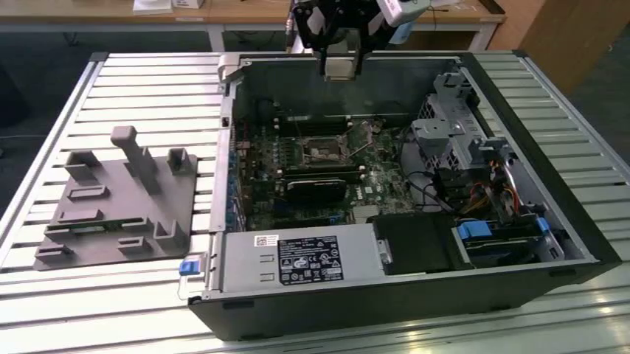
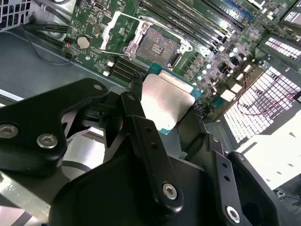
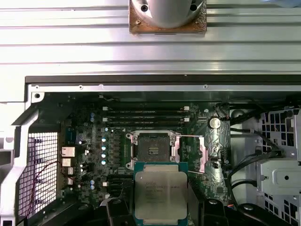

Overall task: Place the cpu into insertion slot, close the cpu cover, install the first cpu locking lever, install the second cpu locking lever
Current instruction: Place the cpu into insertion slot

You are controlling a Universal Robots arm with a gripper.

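- The gripper (image 1: pixel 338 53) is hanging over the far side of the open computer case (image 1: pixel 551 243). Its upper part is being cut off by the top of the exterior view.
- Its black fingers (image 2: pixel 141 127) are clamping the cpu (image 3: pixel 161 195) by opposite edges and leaving its near edge in sight in the first wrist view.
- The cpu is hanging above the green motherboard (image 3: pixel 89 120), apart from the insertion slot (image 3: pixel 153 149), whose dark centre is lying bare.
- In the second wrist view the cpu cover (image 2: pixel 113 26) is standing tilted open beside the slot. In the exterior view it is proving too small to make out.
- The case is lying on a slatted metal table (image 1: pixel 147 81), with a grey fixture (image 1: pixel 118 206) sitting at the exterior view's left and wooden desks (image 1: pixel 99 11) standing behind.
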